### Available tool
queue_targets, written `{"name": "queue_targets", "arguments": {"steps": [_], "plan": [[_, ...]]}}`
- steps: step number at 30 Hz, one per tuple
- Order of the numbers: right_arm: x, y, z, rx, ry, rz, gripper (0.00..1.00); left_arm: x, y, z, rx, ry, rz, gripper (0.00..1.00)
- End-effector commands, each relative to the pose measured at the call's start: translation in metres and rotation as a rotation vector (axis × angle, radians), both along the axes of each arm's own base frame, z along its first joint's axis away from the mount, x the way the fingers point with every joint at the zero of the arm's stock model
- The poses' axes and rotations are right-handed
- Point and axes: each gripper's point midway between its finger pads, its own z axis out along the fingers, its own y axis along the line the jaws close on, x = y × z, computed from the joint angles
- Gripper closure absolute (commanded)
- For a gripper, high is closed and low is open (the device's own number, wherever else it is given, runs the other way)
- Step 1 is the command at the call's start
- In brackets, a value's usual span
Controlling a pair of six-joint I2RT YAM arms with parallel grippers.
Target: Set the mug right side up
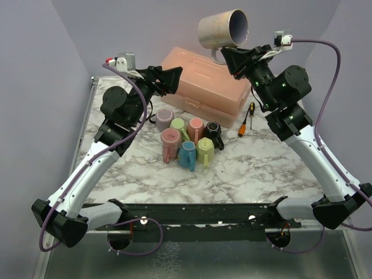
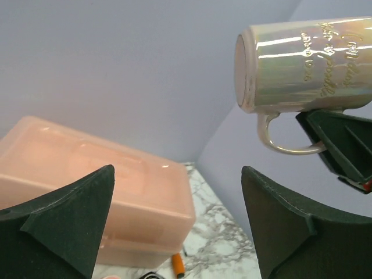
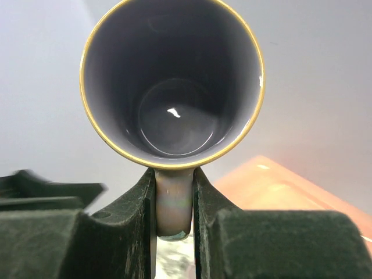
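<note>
A pearly iridescent mug (image 1: 222,28) with a gold rim is held high in the air on its side, its mouth facing right toward the arm. My right gripper (image 1: 228,56) is shut on its handle (image 3: 172,206); the right wrist view looks straight into the grey inside of the mug (image 3: 172,81). The left wrist view shows the mug (image 2: 302,64) from its base side, handle hanging down. My left gripper (image 1: 174,79) is open and empty, raised over the back of the table, left of the mug and below it.
A pink plastic box (image 1: 203,87) stands at the back of the marble table (image 1: 261,168). Several small coloured mugs (image 1: 187,142) cluster in the middle. An orange-handled screwdriver (image 1: 244,125) lies right of the box. Grey walls close in the back and sides.
</note>
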Motion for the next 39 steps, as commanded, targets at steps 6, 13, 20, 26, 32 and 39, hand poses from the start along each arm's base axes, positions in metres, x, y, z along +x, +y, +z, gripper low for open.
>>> {"name": "queue_targets", "arguments": {"steps": [6, 13, 20, 26, 32, 39], "plan": [[0.039, -0.113, -0.048, -0.270, 0.221, -0.670, 0.99, 0.011, 0.028, -0.051, 0.154, 0.062, 0.182, 0.09], [0.033, -0.176, -0.142, -0.297, 0.520, -0.841, 0.99, 0.022, 0.042, -0.079, 0.222, 0.139, 0.274, 0.08], [0.037, -0.219, -0.243, -0.253, 0.776, -0.872, 0.99, 0.033, 0.047, -0.102, 0.250, 0.190, 0.329, 0.08], [0.047, -0.239, -0.317, -0.229, 0.921, -0.842, 0.99, 0.039, 0.047, -0.120, 0.292, 0.211, 0.341, 0.07], [0.065, -0.240, -0.360, -0.281, 0.986, -0.818, 1.00, 0.043, 0.035, -0.137, 0.325, 0.274, 0.292, 0.06], [0.082, -0.235, -0.402, -0.355, 1.022, -0.727, 1.00, 0.044, 0.011, -0.157, 0.452, 0.293, 0.163, 0.03]]}}
